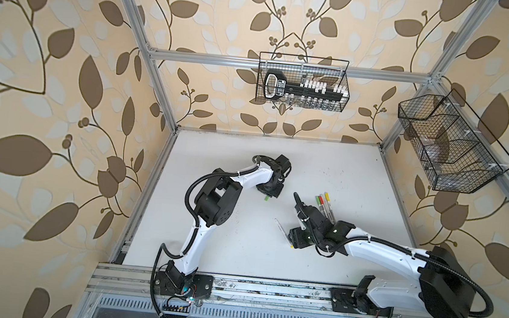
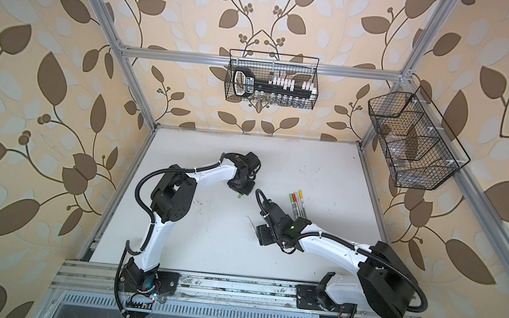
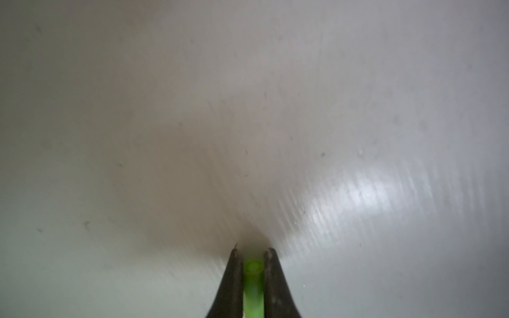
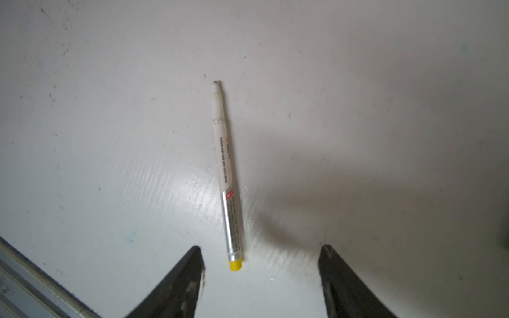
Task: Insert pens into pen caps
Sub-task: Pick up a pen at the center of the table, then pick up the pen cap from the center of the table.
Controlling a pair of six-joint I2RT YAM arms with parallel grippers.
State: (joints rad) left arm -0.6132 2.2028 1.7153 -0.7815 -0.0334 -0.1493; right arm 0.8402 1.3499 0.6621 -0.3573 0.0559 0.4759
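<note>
Three pens seem capped, I think. My left gripper pinches a green cap; my right gripper stands wide above the last pen, not yet capped.

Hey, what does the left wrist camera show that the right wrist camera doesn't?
Only the left wrist view: a light green plastic tube cap pinched by the dark fingers of the left gripper.

Only the right wrist view: an uncapped slim white marker pen with a yellow end plug, lying flat and untouched before the wide-open fingers of the right gripper, plus a strip of metal rail at the picture's edge.

Both: the scuffed white tabletop and a pair of dark fingers reaching toward it.
</note>
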